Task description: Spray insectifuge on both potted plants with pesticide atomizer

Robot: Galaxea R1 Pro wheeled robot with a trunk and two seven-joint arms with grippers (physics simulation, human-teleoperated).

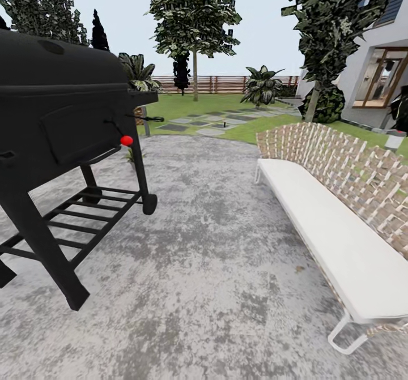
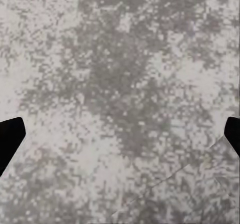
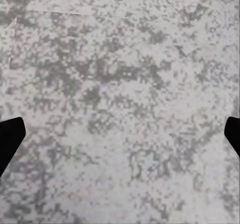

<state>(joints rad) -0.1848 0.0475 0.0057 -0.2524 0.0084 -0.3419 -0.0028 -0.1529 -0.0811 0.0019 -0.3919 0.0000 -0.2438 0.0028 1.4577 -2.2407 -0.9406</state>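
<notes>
Paving: mottled grey-and-white patio [image 1: 226,267] fills the lower half of the head view, rough and blotchy, with faint slab seams.
Grill: big black barrel barbecue [image 1: 56,97] at the left of the frame, rounded lid, slatted lower rack, angled legs, one small wheel; a red knob [image 1: 126,140] sits at its right end.
Bench: long white seat [image 1: 323,227] with a woven tan-and-white lattice back, running from centre right to the lower right corner on a thin white tube frame.
Lawn: green grass [image 1: 187,105] beyond the paving, crossed by flat grey and white stepping stones [image 1: 209,122].
Fence: brown slatted wood [image 1: 221,84] along the far edge, with trees in front and a striped-leaf shrub [image 1: 262,85] at centre.
House: pale wall with a wood-framed window [image 1: 385,80] at the upper right.
Potted plant: one small green rosette [image 1: 132,154] just right of the grill's legs, partly hidden; its pot is too small to make out.
Atomizer: I cannot tell where it is.
Left gripper [image 2: 120,139]: dark fingertips spread to opposite edges of the left wrist view, nothing between them, speckled paving below.
Right gripper [image 3: 120,139]: fingertips likewise spread wide apart over the same grey paving, holding nothing.
</notes>
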